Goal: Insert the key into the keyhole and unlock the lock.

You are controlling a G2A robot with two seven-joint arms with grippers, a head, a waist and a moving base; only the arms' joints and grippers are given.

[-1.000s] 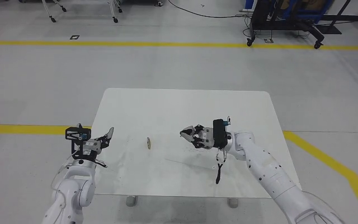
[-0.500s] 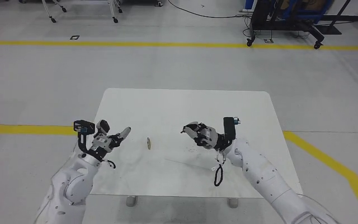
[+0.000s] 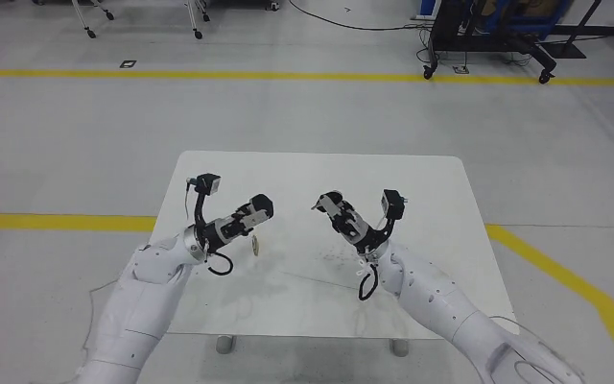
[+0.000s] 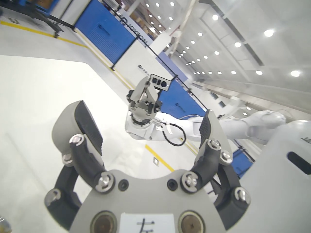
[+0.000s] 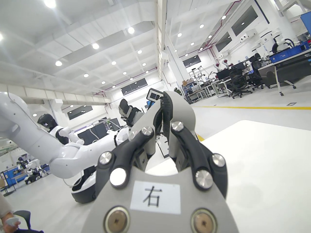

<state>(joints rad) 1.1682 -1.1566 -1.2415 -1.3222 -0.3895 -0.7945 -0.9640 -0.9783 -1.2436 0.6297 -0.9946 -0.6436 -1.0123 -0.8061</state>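
Both arms swung up and inward, left gripper wide open, empty, right gripper pinched closed, brass piece on table by left gripper.

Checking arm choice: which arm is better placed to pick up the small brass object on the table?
Left, likely. The left gripper hovers close to the small brass object with jaws open; the right gripper is farther off, jaws shut.

1. Small object on the table: too small for me to tell lock from key.
2. Right gripper: whether anything is pinched between its pads, I cannot make out.
3. Dull scrap, left wrist view: cut off by the edge and blurred, so I cannot identify it.
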